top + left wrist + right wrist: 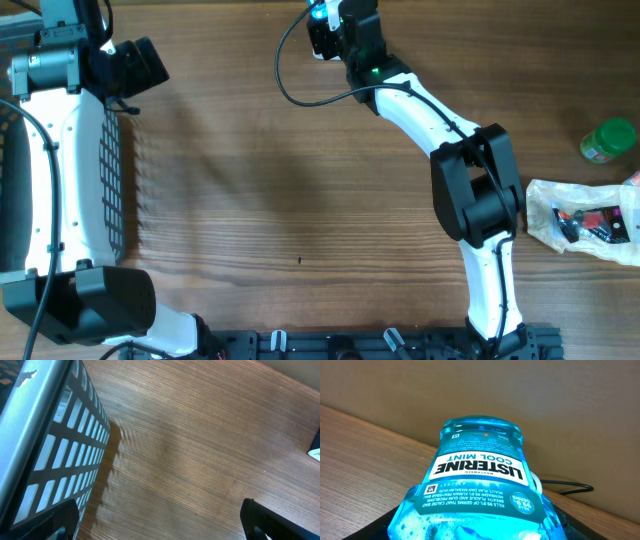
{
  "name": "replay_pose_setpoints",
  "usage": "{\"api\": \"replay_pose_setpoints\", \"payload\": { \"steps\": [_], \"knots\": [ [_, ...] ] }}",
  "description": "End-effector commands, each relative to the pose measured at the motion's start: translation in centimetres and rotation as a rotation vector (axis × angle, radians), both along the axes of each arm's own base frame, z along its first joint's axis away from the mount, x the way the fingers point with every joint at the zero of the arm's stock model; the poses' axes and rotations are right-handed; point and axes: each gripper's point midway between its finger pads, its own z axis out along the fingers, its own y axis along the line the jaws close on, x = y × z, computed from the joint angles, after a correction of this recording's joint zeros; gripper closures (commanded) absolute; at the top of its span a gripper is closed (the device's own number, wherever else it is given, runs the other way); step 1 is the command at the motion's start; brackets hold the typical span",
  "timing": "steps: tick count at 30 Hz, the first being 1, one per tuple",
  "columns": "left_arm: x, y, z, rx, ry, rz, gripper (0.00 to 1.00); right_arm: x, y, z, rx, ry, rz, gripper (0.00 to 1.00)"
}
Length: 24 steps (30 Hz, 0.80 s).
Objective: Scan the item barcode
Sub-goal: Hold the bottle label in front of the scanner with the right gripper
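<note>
Mouthwash bottle (477,472) between right jaws

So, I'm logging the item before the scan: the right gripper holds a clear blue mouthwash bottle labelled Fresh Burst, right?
No. The clear blue mouthwash bottle in the right gripper is labelled Cool Mint, not Fresh Burst; the right wrist view shows the label.

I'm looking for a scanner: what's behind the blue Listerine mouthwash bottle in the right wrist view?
Behind the blue Listerine mouthwash bottle: a black cable, the wooden table and a plain beige wall. Whatever sits directly behind the bottle, any scanner included, is covered.
</note>
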Motion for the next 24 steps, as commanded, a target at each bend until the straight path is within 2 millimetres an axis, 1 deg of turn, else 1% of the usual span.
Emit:
{"api": "replay_pose_setpoints", "payload": {
  "steps": [1,3,4,7,16,24],
  "knots": [
    [-0.1,0.3,-0.5,0.002,0.013,0.010,0.00,0.7,-0.2,1.8,0.024,-0.048,0.015,0.37],
    [-0.1,0.3,-0.5,0.002,0.013,0.009,0.00,1.0,-0.5,1.5,0.025,-0.052,0.008,0.37],
    [-0.1,0.3,-0.5,0.002,0.013,0.009,0.00,1.3,-0.8,0.9,0.025,-0.050,0.004,0.37],
    [-0.1,0.3,-0.5,0.002,0.013,0.009,0.00,1.7,-1.1,0.4,0.027,-0.058,0.000,0.37],
    [-0.1,0.3,-0.5,0.002,0.013,0.009,0.00,1.5,0.1,0.0,0.058,-0.058,0.131,0.37],
    [-0.1,0.3,-0.5,0.002,0.013,0.009,0.00,1.7,0.3,-0.6,0.064,-0.065,0.140,0.37]
  ]
}}
